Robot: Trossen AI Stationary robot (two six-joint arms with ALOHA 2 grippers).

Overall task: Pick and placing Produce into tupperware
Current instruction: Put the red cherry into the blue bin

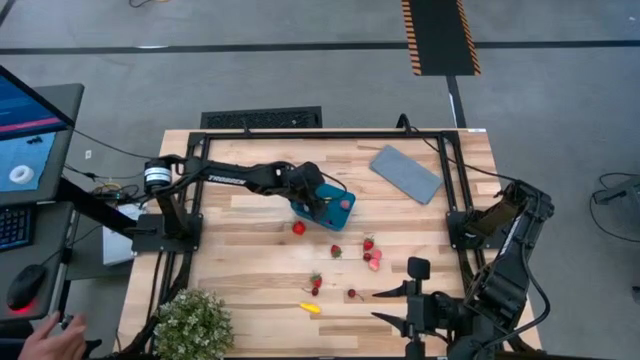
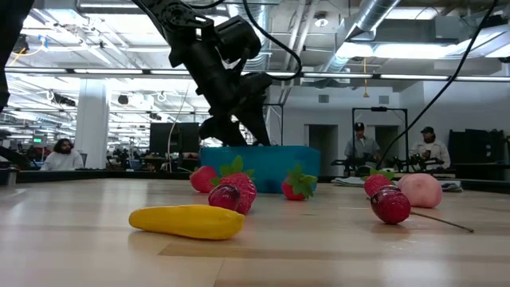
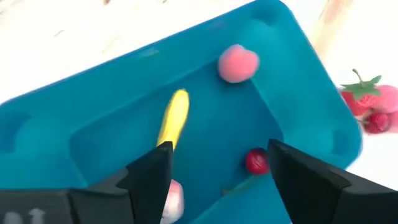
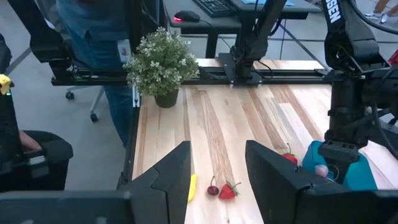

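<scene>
Fingers (image 3: pixel 149 177) of the left gripper (image 3: pixel 214 171) stand apart with nothing between them, poised directly over the teal tupperware (image 1: pixel 322 203), which sits on the wooden table (image 1: pixel 250 250) a little toward the left arm's side of the middle. Inside the container lie a yellow elongated piece (image 3: pixel 173 117), a pale pink round fruit (image 3: pixel 238 63) in one corner and a dark red cherry (image 3: pixel 255 160) with a thin stem. Just outside the container's wall a strawberry (image 1: pixel 298 228) rests on the wood, and more red and pink produce (image 1: pixel 371 253) is scattered across the table toward the right arm, with another yellow piece (image 1: pixel 311 308) lying near the front edge. The right gripper (image 4: pixel 216 168) waits high over that front edge, its two dark fingers parted and holding nothing. A flat grey cloth (image 1: pixel 406 173) lies at an angle near the table's far right corner, and a leafy potted plant (image 1: pixel 192 323) stands at the front left corner. The tabletop is pale planked wood set in a black frame. Beyond it, the low view shows a large hall with bright ceiling lights, exposed ducting and white columns, and several people (image 2: pixel 362 147) stand or sit far behind. Beside the table stand a monitor (image 1: pixel 25 135) and keyboard, and a hand (image 1: pixel 45 338) shows at the lower left corner of the high view.
</scene>
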